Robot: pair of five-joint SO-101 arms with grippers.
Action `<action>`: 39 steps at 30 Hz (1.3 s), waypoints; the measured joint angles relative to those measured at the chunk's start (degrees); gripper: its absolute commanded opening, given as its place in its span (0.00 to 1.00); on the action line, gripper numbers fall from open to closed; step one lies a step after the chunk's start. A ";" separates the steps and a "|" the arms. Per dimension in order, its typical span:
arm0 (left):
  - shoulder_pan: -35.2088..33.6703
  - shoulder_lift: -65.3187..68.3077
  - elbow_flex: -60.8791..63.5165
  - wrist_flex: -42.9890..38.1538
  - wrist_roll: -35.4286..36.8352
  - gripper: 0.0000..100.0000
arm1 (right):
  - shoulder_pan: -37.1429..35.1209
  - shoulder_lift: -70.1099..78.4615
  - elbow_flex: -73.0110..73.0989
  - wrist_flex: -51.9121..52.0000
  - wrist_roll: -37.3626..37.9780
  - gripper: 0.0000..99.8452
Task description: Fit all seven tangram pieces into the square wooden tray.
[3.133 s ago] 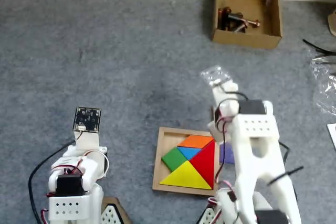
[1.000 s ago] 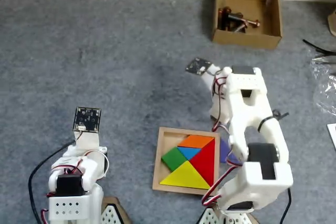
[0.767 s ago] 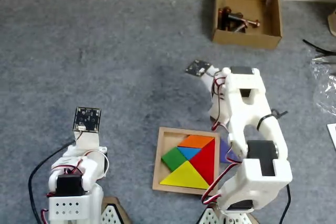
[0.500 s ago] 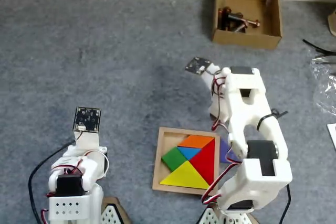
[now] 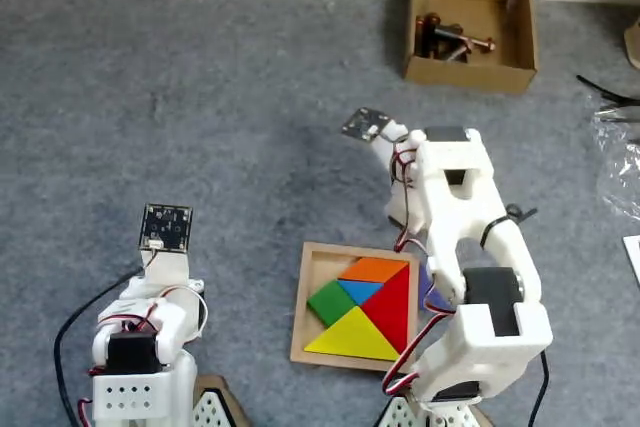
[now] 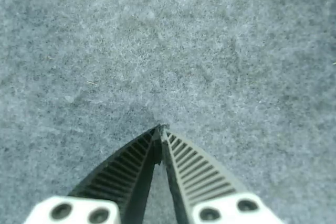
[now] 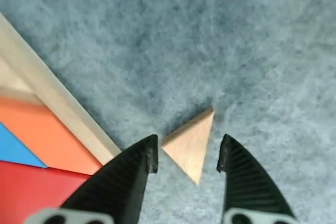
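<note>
Ideally the right gripper (image 7: 188, 149), open and empty astride the plain triangle (image 7: 192, 145) at one o'clock of the wooden tray (image 5: 301, 307), centres before closing

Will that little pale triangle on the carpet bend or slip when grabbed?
The triangle looks like solid wood, so it probably stays stiff and light. It lies flat, so it won't roll. Its slanted edges may twist or slip between the fingers straddling it.
</note>
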 measured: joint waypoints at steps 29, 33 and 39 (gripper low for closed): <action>0.00 0.00 0.00 0.00 0.00 0.01 | -0.35 -0.35 8.35 -2.64 -0.44 0.18; 0.00 0.00 0.00 0.00 0.00 0.01 | -0.44 -0.35 8.79 -3.25 -0.44 0.18; 0.00 0.00 0.00 0.00 0.00 0.01 | -0.44 -0.44 8.79 -3.25 -0.53 0.18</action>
